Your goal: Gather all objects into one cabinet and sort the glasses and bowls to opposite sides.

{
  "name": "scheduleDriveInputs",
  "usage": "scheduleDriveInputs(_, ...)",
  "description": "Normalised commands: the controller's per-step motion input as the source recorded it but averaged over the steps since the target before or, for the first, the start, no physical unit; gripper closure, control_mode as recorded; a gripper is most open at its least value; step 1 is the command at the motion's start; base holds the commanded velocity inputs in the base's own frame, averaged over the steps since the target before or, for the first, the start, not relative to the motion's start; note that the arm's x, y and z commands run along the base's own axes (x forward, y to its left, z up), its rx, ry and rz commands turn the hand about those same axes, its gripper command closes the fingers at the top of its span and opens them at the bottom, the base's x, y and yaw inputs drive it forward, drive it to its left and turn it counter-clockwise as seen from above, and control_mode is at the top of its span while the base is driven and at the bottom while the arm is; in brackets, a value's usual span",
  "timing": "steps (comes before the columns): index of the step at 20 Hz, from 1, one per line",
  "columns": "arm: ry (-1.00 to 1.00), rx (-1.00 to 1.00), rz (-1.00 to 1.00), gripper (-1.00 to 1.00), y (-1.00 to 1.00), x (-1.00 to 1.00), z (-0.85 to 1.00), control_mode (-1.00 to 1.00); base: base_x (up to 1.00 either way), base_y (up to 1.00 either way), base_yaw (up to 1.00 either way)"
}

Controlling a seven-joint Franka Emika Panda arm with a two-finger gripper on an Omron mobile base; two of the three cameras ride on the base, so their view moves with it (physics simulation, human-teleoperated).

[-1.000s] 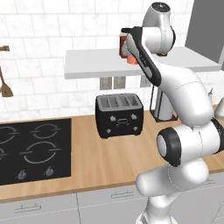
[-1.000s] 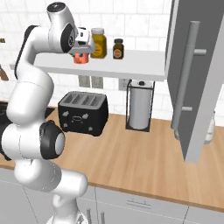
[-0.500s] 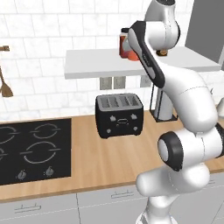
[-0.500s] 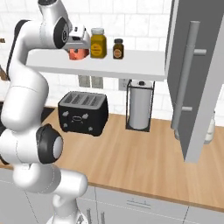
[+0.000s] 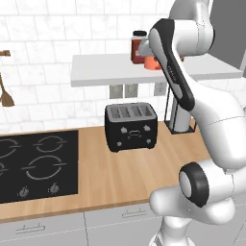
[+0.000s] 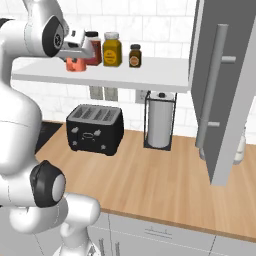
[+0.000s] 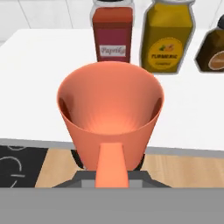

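Item 1. Grey cabinet door (image 6: 220, 100), far right, swung open, with a long vertical bar handle (image 6: 212, 85). We could not see into the cabinet from here.

Item 2. Wooden counter (image 6: 165, 180), carrying a black toaster (image 6: 95, 129) and, to its right, a paper-towel roll (image 6: 160, 120) in a wire holder.

Item 3. White shelf (image 6: 150, 75) above the counter, left of the door.

Item 4. Three lidded jars at the far side of the shelf: paprika (image 7: 112, 33), turmeric (image 7: 168, 35) and a small dark jar (image 7: 212, 52).

Item 5. Salmon-orange cup (image 7: 111, 113), upright and empty, at the shelf's near left edge, just in front of the paprika jar. We could not tell whether its base touched the shelf.

Item 6. Fingers (image 7: 78, 159), clamped on the cup low down, one on each side.

Change noted: over the last second the arm shifted a little, carrying the cup at shelf level. We judged that the cup was just picked up from the shelf and leaving it. The next step would be carrying it off the shelf, toward the cabinet.
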Motion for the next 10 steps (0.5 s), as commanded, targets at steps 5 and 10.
scheduleDriveInputs(5,0.0,0.01,-0.02,1.0,0.02,-0.56,0.03,-1.0,0.0,0.0,0.0)
scheduleDriveInputs(10,0.0,0.0,0.0,1.0,0.0,0.0,0.0,1.0,-0.86,0.01,-0.02)
